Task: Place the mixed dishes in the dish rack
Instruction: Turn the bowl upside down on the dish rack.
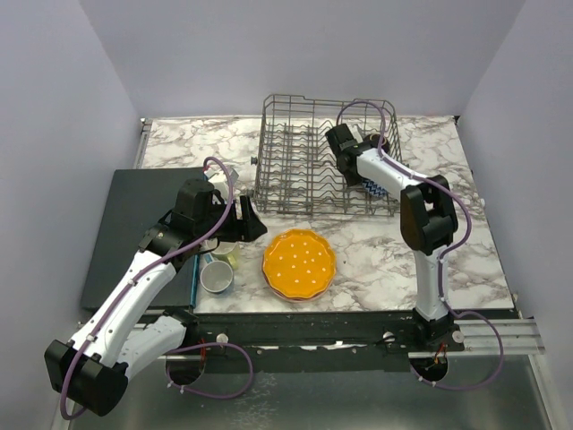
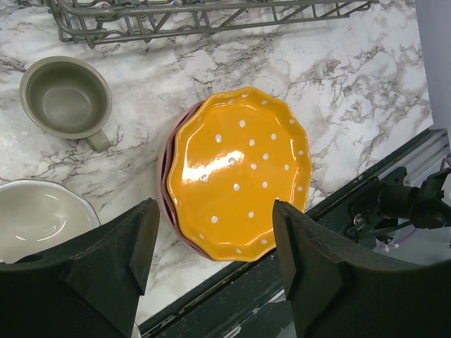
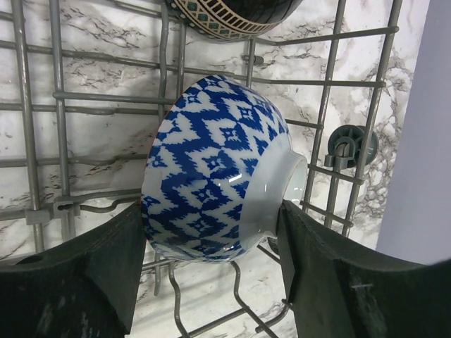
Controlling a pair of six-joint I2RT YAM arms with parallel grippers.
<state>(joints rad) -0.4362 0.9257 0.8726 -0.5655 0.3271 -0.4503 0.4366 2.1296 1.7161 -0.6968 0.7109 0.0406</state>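
Right arm stretched far into dish rack (image 1: 295, 161), tool (image 3: 211, 225) clamping blue patterned bowl (image 3: 211, 155) on its side. Left arm bent, tool (image 2: 215, 239) wide above orange dotted plate (image 2: 239, 162).

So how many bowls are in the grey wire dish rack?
2. A blue-and-white patterned ceramic bowl lies on its side between the right gripper's jaws; a dark bowl with a cream patterned band sits beyond it. Others may be hidden.

No lettering, brand or number can be read on the dish rack (image 1: 295, 157), orange plate (image 2: 239, 179) or blue bowl (image 3: 211, 176).
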